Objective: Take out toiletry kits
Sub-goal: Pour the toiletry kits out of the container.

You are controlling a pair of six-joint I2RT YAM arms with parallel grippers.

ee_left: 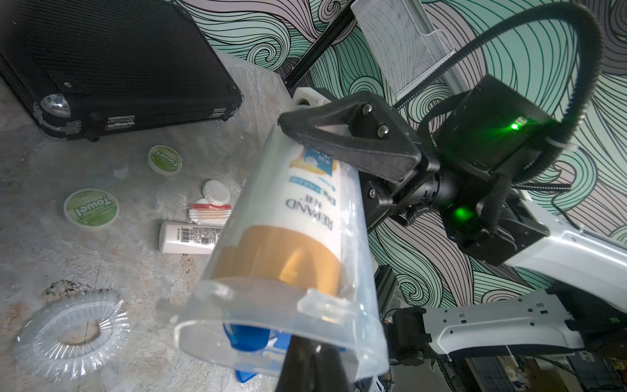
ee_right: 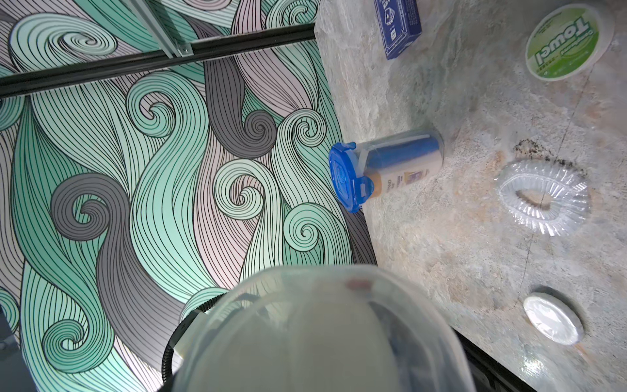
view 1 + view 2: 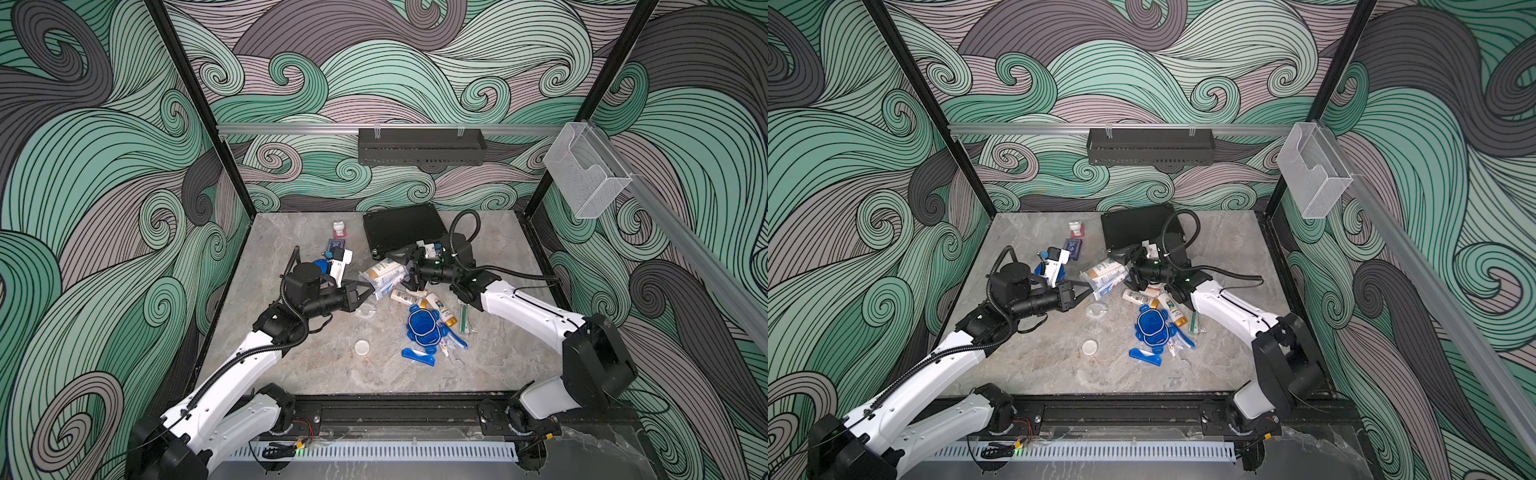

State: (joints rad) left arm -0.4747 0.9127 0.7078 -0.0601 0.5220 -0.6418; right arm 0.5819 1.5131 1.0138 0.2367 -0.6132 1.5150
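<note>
A clear tumbler (image 3: pixel 384 276) (image 3: pixel 1104 274) lies on its side above the table, lidless, with a gold-capped white bottle (image 1: pixel 298 217) inside. My right gripper (image 3: pixel 409 272) is shut on its base end, and one of its fingers (image 1: pixel 339 146) shows in the left wrist view. My left gripper (image 3: pixel 365 291) (image 1: pixel 305 349) is shut with its tips inside the tumbler's mouth, beside a blue item (image 1: pixel 247 334); I cannot tell whether it pinches anything. A second tumbler (image 2: pixel 390 166) with a blue lid stands behind my left wrist. A loose blue lid (image 3: pixel 422 326), bottles (image 3: pixel 440 309) and a blue toothbrush (image 3: pixel 417 356) lie right of centre.
The black briefcase (image 3: pixel 401 228) lies shut at the back. The dark-blue card box (image 3: pixel 336 243) and a pink-and-white item (image 3: pixel 338 228) sit at back left. Green towel discs (image 1: pixel 91 207), a ribbed clear tray (image 3: pixel 365 311) and a white disc (image 3: pixel 362 347) lie on the table.
</note>
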